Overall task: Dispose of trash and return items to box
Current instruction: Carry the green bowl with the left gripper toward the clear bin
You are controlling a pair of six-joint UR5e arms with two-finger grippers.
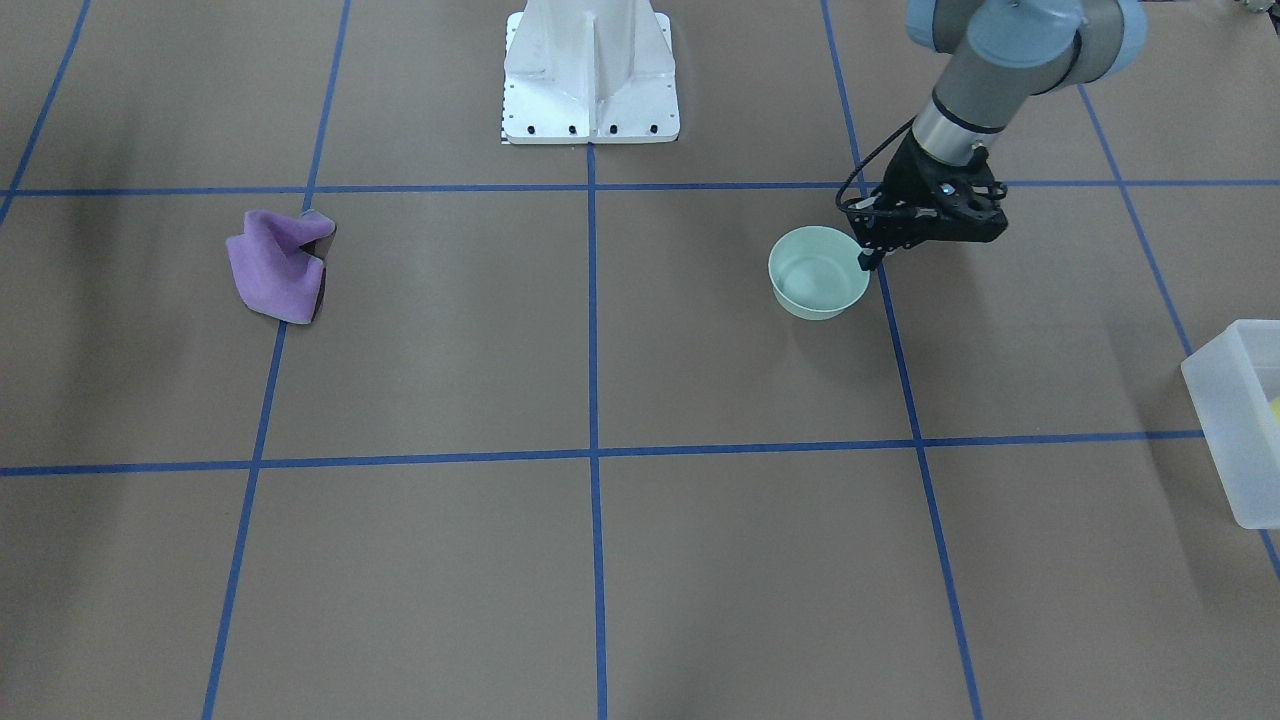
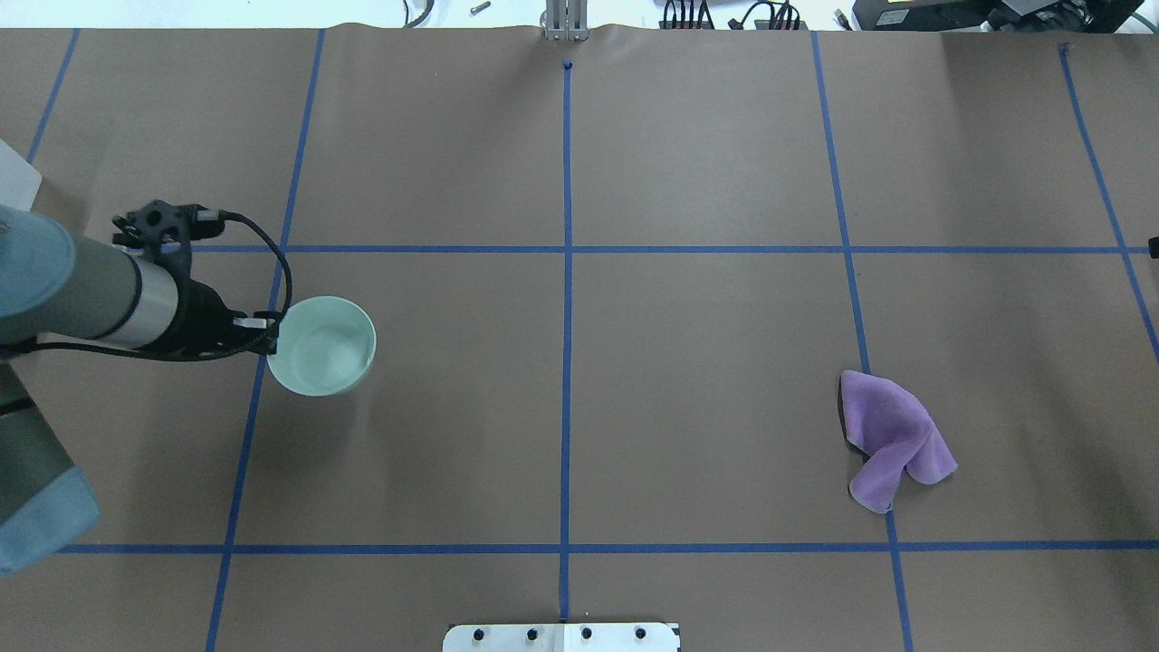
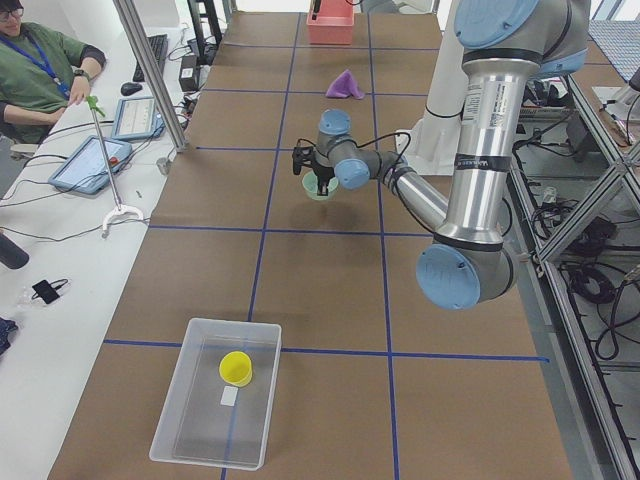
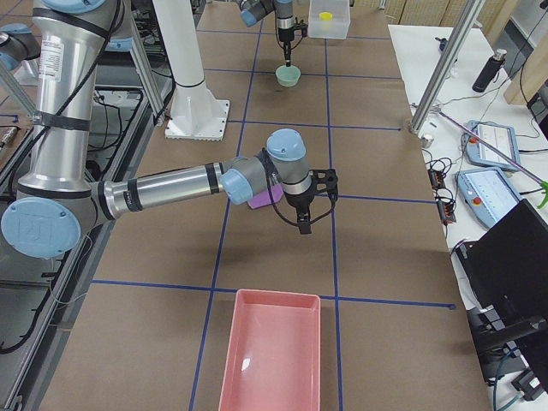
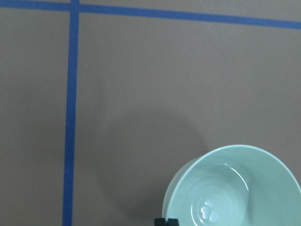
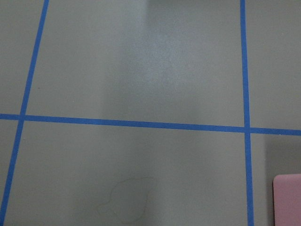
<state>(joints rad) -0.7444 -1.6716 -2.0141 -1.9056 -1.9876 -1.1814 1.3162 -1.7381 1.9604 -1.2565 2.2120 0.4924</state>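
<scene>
The pale mint-green bowl (image 1: pixel 815 280) is left of the table's centre line in the overhead view (image 2: pixel 326 353). My left gripper (image 1: pixel 868 258) is shut on its rim at the side facing the arm (image 2: pixel 272 337). In the left wrist view the bowl (image 5: pixel 235 188) casts a shadow offset to its left, so it seems to hang just above the paper. The yellow cup (image 3: pixel 236 368) stands inside the frosted box (image 3: pixel 170 425) at the table's left end. My right gripper (image 4: pixel 304 224) hovers over the table near a purple cloth; I cannot tell whether it is open.
A crumpled purple cloth (image 2: pixel 892 435) lies on the right half of the table. A pink bin (image 4: pixel 274 360) stands at the table's right end. The white robot base (image 1: pixel 590 90) is at the near middle edge. An operator sits beside the side bench (image 3: pixel 40 70).
</scene>
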